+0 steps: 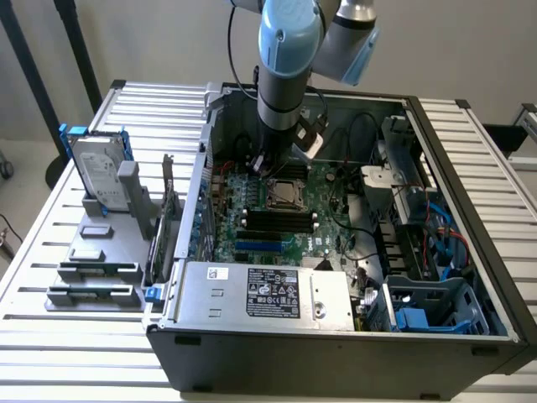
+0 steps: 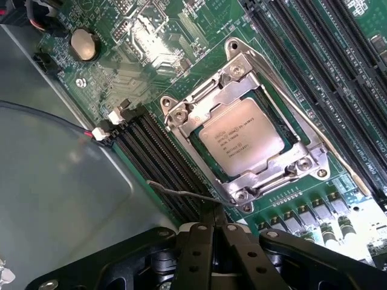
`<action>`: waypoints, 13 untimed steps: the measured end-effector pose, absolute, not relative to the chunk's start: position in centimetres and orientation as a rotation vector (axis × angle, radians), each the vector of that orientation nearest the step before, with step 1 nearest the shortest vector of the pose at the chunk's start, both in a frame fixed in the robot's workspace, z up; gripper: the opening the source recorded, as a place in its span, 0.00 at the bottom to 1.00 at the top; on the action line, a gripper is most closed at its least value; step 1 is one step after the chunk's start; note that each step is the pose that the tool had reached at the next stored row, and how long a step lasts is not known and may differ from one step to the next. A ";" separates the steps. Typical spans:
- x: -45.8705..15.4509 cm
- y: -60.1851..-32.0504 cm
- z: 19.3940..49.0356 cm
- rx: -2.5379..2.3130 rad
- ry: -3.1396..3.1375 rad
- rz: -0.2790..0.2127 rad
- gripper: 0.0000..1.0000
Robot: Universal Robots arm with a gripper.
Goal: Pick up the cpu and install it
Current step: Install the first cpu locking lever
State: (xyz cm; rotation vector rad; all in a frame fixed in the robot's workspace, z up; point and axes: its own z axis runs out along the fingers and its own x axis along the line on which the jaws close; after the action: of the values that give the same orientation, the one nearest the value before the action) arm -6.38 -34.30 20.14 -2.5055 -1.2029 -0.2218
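The cpu (image 2: 243,138), a small silver square with printed text, lies flat in its socket on the green motherboard (image 2: 151,66). The metal socket frame (image 2: 233,72) is closed down over its edges. In the exterior view the cpu (image 1: 285,192) sits mid-board inside the open computer case. My gripper (image 2: 213,212) is shut, its black fingers pressed together just beside a corner of the socket. The thin wire socket lever (image 2: 181,191) runs right up to the fingertips; I cannot tell whether they pinch it. The gripper (image 1: 270,164) hangs low over the board, just behind the socket.
Black memory slots (image 2: 158,158) run beside the socket, with a coin battery (image 2: 83,43) further off. The case's grey power supply (image 1: 268,294) and drive cage (image 1: 428,311) hem in the board. Outside, at the exterior view's left, a grey rack (image 1: 92,269) carries a hard drive (image 1: 96,172).
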 end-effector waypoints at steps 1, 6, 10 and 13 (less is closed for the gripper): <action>-6.3 -34.3 20.1 -2.504 -1.206 -0.221 0.11; -5.9 -34.3 20.0 -2.497 -1.218 -0.219 0.11; -5.6 -34.3 20.0 -2.493 -1.226 -0.217 0.11; -5.6 -34.3 19.9 -2.493 -1.228 -0.216 0.11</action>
State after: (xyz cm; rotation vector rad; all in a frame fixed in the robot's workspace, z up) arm -5.59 -34.31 19.95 -2.4930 -1.2281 -0.2161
